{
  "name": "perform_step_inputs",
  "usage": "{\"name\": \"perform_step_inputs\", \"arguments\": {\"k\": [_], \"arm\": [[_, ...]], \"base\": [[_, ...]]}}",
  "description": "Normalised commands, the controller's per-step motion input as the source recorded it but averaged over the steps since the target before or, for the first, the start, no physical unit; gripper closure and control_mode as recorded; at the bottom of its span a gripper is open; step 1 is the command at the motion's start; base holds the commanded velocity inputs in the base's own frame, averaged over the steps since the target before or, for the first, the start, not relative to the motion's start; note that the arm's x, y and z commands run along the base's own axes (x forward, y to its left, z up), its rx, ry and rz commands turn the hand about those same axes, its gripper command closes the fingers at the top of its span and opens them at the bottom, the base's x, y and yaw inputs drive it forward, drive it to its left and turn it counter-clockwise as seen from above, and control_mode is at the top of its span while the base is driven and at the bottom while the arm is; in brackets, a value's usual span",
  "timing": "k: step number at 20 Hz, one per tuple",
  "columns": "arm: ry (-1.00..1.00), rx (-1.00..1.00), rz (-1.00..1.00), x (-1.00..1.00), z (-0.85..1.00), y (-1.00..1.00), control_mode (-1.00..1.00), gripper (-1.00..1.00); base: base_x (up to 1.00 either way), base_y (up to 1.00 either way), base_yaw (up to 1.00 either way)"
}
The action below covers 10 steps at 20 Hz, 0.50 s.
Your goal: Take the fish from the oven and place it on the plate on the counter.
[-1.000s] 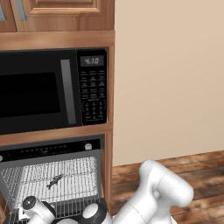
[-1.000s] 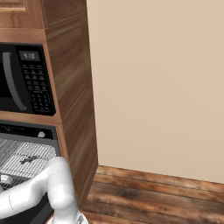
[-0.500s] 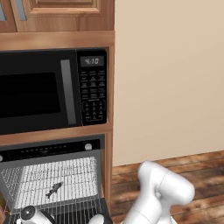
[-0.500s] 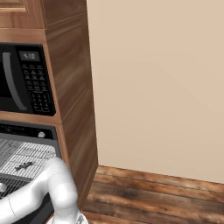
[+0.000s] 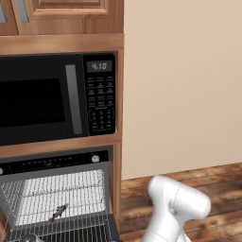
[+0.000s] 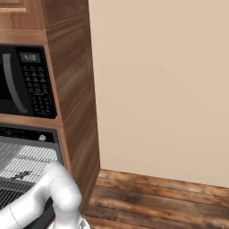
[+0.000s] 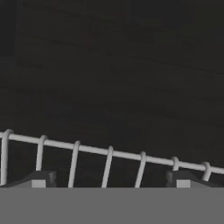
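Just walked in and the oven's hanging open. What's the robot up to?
The white arm is drawing back out of the open oven. The fish lies on a wire rack inside, not yet picked up. The gripper is open and holds nothing, its fingertips close to the front edge of a rack. The microwave above is shut.
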Motion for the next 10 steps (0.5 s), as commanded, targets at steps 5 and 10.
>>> {"name": "perform_step_inputs", "arguments": {"k": [5, 10], "arm": [[0.03, 0.0, 0.05, -1.0, -0.63, -0.05, -1.0, -1.0], [0.0, 0.0, 0.03, -1.0, -0.35, -0.06, -1.0, -1.0]], "base": [[0.0, 0.0, 0.0], [0.0, 0.0, 0.0]]}}
